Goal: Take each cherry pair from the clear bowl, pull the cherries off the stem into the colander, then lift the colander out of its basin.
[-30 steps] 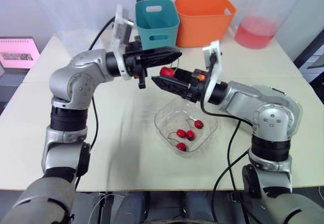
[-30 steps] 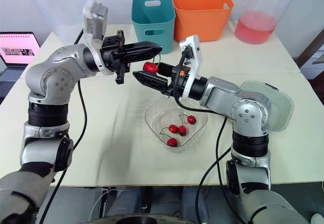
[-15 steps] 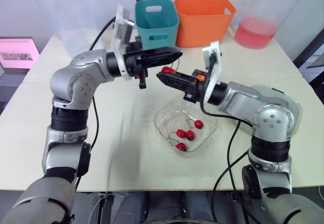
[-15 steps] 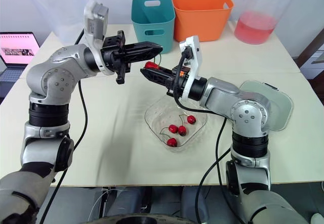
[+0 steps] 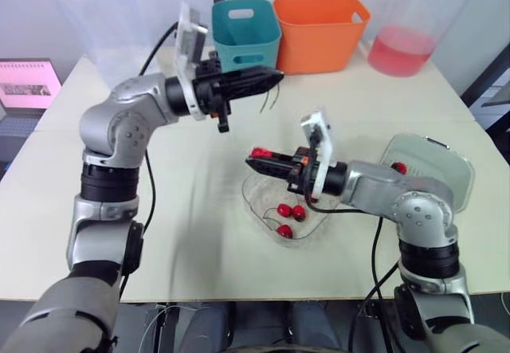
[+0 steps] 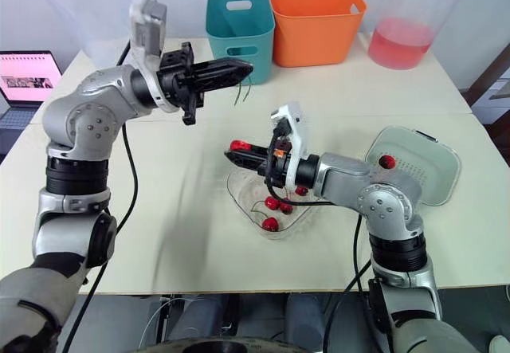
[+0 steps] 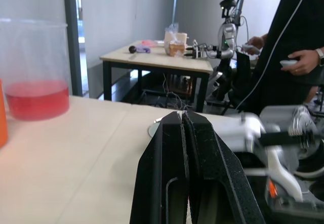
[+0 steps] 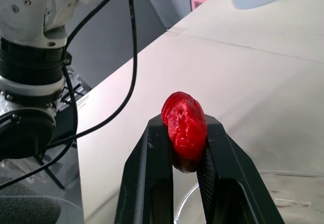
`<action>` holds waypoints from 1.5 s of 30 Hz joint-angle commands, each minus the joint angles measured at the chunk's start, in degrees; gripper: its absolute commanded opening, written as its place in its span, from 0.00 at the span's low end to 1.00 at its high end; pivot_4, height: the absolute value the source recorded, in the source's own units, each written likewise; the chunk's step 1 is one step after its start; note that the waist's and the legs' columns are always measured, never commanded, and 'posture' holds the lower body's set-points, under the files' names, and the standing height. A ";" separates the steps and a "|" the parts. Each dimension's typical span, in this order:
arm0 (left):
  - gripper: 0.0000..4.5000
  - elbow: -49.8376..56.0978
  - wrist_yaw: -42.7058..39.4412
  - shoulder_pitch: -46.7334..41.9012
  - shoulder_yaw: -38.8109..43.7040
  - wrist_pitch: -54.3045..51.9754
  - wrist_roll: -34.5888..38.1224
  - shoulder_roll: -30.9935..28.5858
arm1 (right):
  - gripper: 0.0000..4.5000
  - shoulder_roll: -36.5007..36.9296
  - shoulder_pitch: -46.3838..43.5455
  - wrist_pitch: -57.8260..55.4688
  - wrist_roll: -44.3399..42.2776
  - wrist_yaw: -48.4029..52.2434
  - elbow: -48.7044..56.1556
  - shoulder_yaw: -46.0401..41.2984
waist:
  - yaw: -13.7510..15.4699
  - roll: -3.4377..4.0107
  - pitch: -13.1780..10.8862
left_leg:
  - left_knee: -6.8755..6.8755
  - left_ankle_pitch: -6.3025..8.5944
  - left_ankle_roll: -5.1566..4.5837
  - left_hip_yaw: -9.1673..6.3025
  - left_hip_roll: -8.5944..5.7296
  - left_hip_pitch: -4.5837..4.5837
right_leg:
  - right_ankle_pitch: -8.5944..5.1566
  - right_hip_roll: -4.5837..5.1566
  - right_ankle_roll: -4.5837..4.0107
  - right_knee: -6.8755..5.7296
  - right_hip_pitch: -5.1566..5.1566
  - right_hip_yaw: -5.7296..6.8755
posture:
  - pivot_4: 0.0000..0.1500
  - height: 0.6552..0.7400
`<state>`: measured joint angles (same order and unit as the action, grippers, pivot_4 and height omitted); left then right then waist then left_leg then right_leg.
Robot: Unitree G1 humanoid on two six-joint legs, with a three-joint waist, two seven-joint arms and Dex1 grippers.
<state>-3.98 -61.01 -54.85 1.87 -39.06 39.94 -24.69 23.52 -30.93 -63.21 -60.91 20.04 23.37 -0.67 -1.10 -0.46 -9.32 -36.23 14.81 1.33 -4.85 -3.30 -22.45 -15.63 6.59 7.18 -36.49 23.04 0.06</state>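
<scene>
Left gripper (image 5: 275,75): raised above the table at 11 o'clock from the bowl, its black fingers pressed together on a stem.
Thin green stem (image 6: 239,92): dangles bare from those fingertips, with no fruit on it.
Right gripper (image 5: 255,158): low over the bowl's 10 o'clock rim, its fingers pinching a cherry.
Glossy red cherry (image 8: 185,125): clamped between the right fingers, its top standing proud of the tips.
Change: half a second ago the two grippers met tip to tip in mid-air with the cherry between them. Now the right one sits lower, at 5 o'clock from the left one and well apart from it, and the cherry is off the stem.
Clear plastic bowl (image 5: 252,198): at the table's centre, under the right forearm.
Remaining red cherries (image 5: 292,211): clustered in the bowl with their stems on.
Pale green perforated colander (image 6: 422,170): at 3 o'clock from the bowl.
Single red cherry (image 6: 387,162): lies inside the colander, near its 9 o'clock edge.
</scene>
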 commanded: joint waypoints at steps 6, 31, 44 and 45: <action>0.00 1.30 0.18 -0.07 1.14 2.11 -0.63 -0.75 | 0.05 5.33 -0.22 1.29 -1.11 0.71 2.79 -6.82 | 0.25 0.00 0.00 | 0.00 0.00 -0.01 0.01 -0.01 0.00 | 0.00 0.02 0.00 0.01 0.00 0.00 | 1.00 1.00; 0.00 -0.18 -3.00 6.25 -2.90 9.47 -8.40 -2.23 | 0.65 40.45 26.77 18.06 27.82 23.42 -16.15 -26.27 | 0.45 0.00 0.00 | -0.06 0.18 -0.31 0.10 0.01 0.07 | 0.00 0.00 0.00 0.20 -0.27 0.04 | 1.00 1.00; 0.00 -1.28 3.64 9.06 4.40 1.97 -4.98 -5.09 | 0.76 35.19 6.64 4.75 8.27 22.67 -3.62 -24.86 | -0.13 0.02 0.01 | -0.03 0.14 -0.24 0.01 0.09 0.10 | 0.00 -0.06 0.00 0.18 -0.26 0.05 | 1.00 1.00; 0.00 -1.38 4.84 10.02 5.68 0.70 -4.55 -5.78 | 0.76 33.86 4.26 3.57 6.18 21.95 -1.71 -23.14 | -0.18 0.03 0.01 | -0.03 0.14 -0.24 -0.01 0.12 0.10 | 0.00 -0.10 0.00 0.20 -0.26 0.05 | 1.00 1.00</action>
<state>-5.66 -58.16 -45.67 3.82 -36.51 34.15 -29.00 58.25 -24.61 -57.77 -50.09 42.74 17.39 -25.09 -1.27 -0.43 -9.31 -36.26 14.94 1.09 -4.86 -3.17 -22.33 -15.63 6.49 7.18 -36.30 22.79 0.10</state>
